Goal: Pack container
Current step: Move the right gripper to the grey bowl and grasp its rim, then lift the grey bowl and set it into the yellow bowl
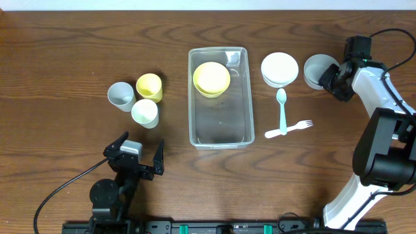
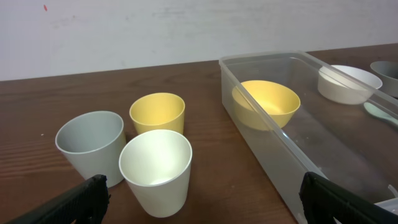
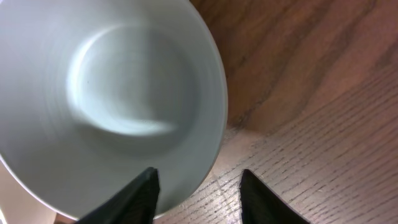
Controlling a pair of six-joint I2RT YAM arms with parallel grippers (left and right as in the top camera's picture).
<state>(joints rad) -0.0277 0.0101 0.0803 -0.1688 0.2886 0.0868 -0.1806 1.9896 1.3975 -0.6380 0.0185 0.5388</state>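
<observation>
From overhead, the container (image 1: 220,145) sits mid-surface holding a yellow bowl (image 1: 211,78), and your right end effector (image 1: 333,78) is at the grey bowl (image 1: 317,70). The left wrist view shows the left end effector (image 2: 202,190) spread wide, empty. In the right wrist view, parted fingers straddle the rim; a shallow pinch could let the bowl slip.

Three cups (image 1: 145,112), three bowls (image 1: 280,69), spoon (image 1: 282,107), fork (image 1: 289,129)

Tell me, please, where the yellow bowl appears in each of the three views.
Overhead: the yellow bowl sits top centre, in the far end of the clear container.
Left wrist: right of centre, inside the same container.
Right wrist: not in view.
Shared landmark: the container, seen in the overhead and left wrist views only.
</observation>
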